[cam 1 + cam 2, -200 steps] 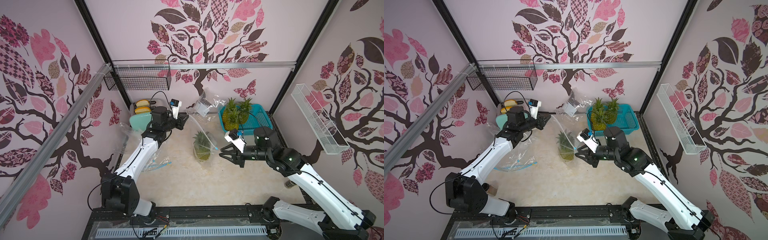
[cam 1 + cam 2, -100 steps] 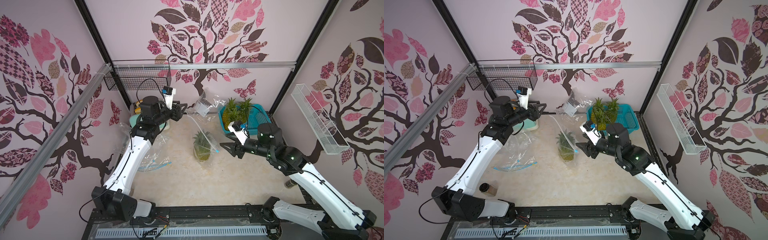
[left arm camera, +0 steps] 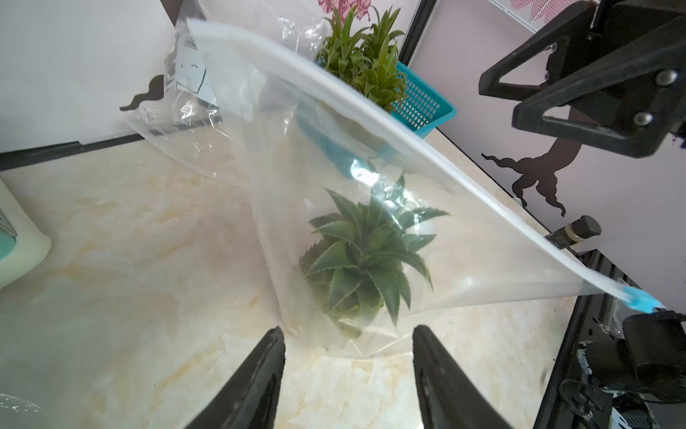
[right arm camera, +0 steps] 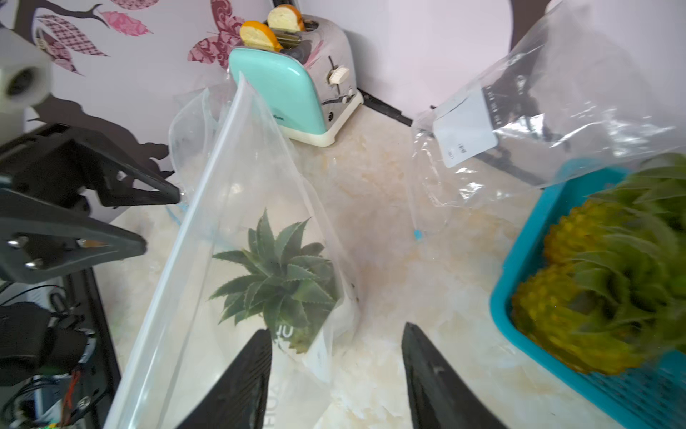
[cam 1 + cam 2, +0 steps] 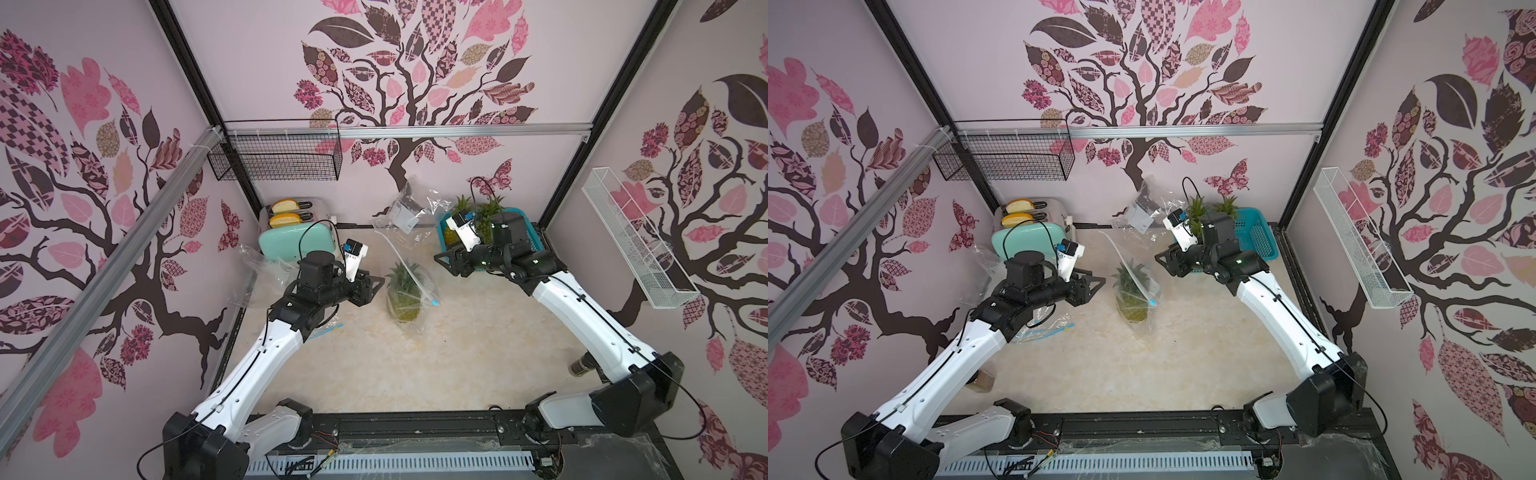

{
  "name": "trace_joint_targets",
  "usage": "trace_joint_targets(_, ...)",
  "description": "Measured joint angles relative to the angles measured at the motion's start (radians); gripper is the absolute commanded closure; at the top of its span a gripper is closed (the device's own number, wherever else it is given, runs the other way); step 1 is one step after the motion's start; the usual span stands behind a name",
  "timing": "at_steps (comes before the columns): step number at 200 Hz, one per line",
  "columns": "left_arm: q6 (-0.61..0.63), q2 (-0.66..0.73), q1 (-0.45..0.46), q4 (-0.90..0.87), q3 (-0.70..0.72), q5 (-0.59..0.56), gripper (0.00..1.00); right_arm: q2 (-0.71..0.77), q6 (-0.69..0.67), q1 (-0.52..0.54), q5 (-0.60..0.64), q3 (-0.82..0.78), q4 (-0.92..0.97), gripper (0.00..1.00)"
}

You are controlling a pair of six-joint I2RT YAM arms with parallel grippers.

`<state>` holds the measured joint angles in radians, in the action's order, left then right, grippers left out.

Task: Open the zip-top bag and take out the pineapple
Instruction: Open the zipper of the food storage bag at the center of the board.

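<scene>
The zip-top bag (image 5: 409,286) stood on the desk (image 5: 457,353), pineapple (image 5: 402,297) inside. The left gripper (image 5: 372,289) and right gripper (image 5: 446,264) hung either side, jaws apart, gripping nothing.

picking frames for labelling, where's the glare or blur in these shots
Left wrist view: a bright glare patch on the bag washes over the pineapple's upper leaves; the rest is sharp. Right wrist view: the fruit in the basket is smeared with blur, while the toaster is crisp. In both top views: sharp and evenly lit.
</scene>
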<state>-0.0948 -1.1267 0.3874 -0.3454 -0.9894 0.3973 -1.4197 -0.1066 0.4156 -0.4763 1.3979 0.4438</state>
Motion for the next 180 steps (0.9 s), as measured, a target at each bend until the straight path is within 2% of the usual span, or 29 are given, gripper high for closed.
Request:
trace_joint_targets(79,-0.042,-0.130,0.015,0.157,0.000,0.084,0.40,-0.079,0.067,0.002,-0.253,-0.001,-0.024,0.41)
trace_joint_targets(180,-0.109,-0.252,0.025,0.296,-0.004,0.172,0.43,-0.220,0.108,0.006,-0.362,-0.011,-0.090,0.45)
